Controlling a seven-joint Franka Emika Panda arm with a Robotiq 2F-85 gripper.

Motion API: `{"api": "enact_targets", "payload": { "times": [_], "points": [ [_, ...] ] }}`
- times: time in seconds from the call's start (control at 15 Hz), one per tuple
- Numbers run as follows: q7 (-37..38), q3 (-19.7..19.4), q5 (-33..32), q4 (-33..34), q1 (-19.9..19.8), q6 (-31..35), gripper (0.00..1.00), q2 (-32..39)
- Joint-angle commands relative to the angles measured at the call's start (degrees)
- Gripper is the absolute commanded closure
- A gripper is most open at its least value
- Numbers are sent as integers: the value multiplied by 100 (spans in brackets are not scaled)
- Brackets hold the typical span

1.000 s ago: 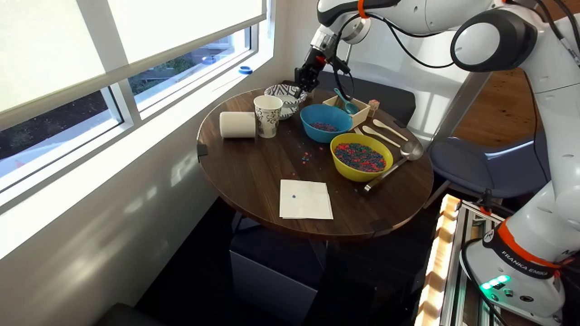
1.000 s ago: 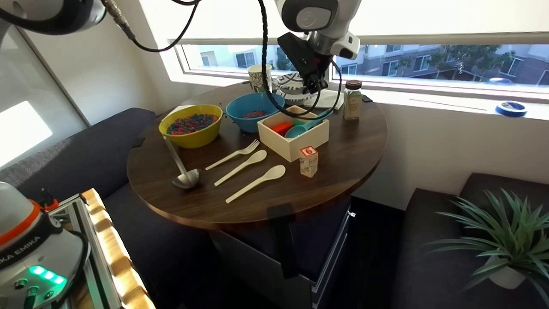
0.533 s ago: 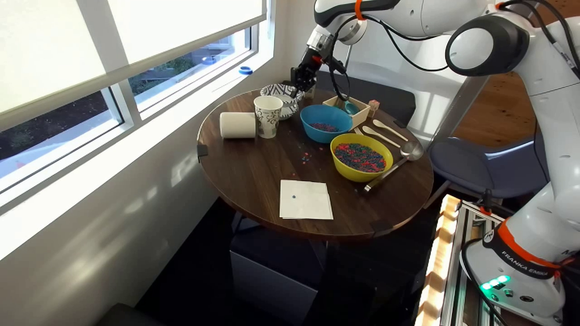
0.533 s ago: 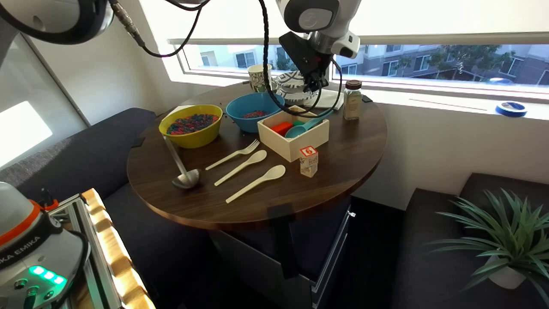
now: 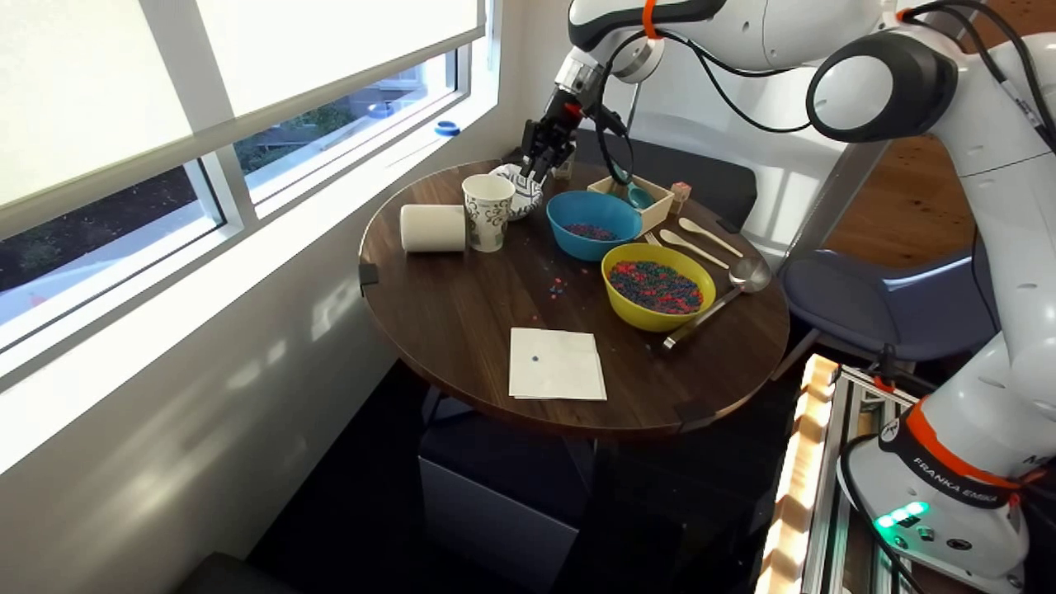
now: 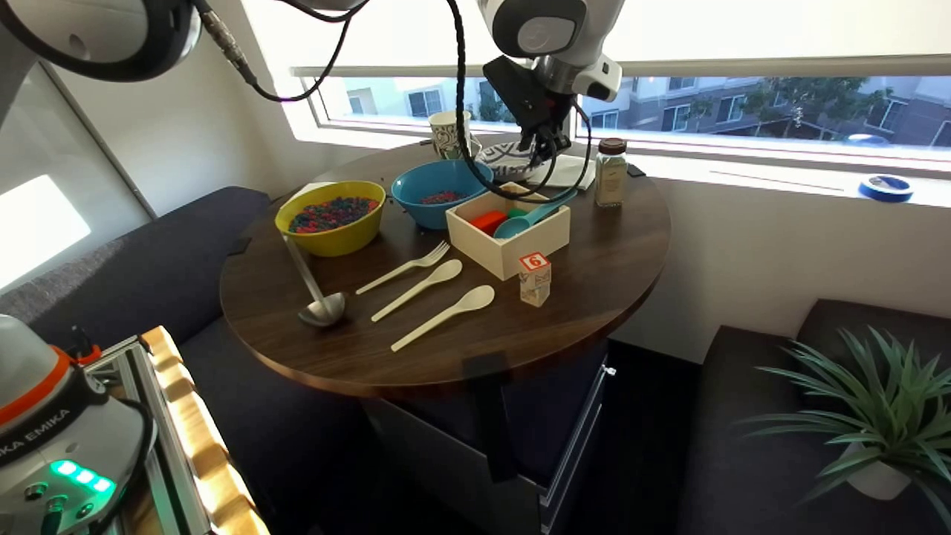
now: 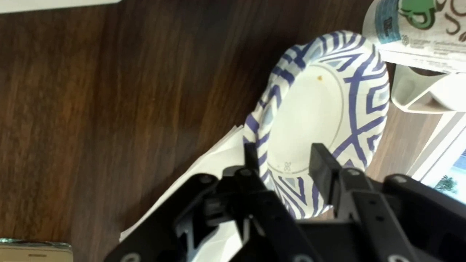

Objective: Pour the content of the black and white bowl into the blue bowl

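The black and white bowl [image 7: 305, 116] stands at the far side of the table, tilted; it also shows in both exterior views [image 5: 526, 198] [image 6: 509, 163]. In the wrist view its inside is bare except for a tiny orange speck. My gripper [image 7: 284, 156] is at its rim with fingers well apart: one finger is outside the near wall, the other over the inside. The gripper also shows in both exterior views [image 5: 534, 171] [image 6: 539, 156]. The blue bowl [image 5: 596, 206] [image 6: 431, 212] stands beside it on the table, upright, with small red and dark pieces inside.
A patterned paper cup [image 5: 488, 210] and a white mug [image 5: 433, 228] on its side stand beside the patterned bowl. White napkins [image 7: 189, 174] lie under the gripper. A wooden box [image 6: 509, 253], a jar [image 6: 611, 178] and the filled yellow bowl [image 5: 635, 315] surround the blue bowl.
The black and white bowl has tipped: its white inside showed in the exterior views, now mostly its patterned side. My gripper has shifted slightly towards it, and its fingers look more spread.
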Motion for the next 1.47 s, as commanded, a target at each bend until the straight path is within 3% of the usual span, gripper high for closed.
{"api": "enact_targets", "payload": {
  "times": [0.0, 0.27, 0.73, 1.4],
  "points": [
    [31, 8, -39, 107, 2, -219, 26, -99],
    [-71, -59, -243, 153, 28, -473, 0, -363],
    [-291, -295, -1114, -307, 68, -1169, 0, -1359],
    [-2029, -215, -1426, -2173, 8, -2286, 0, -3147]
  ]
}}
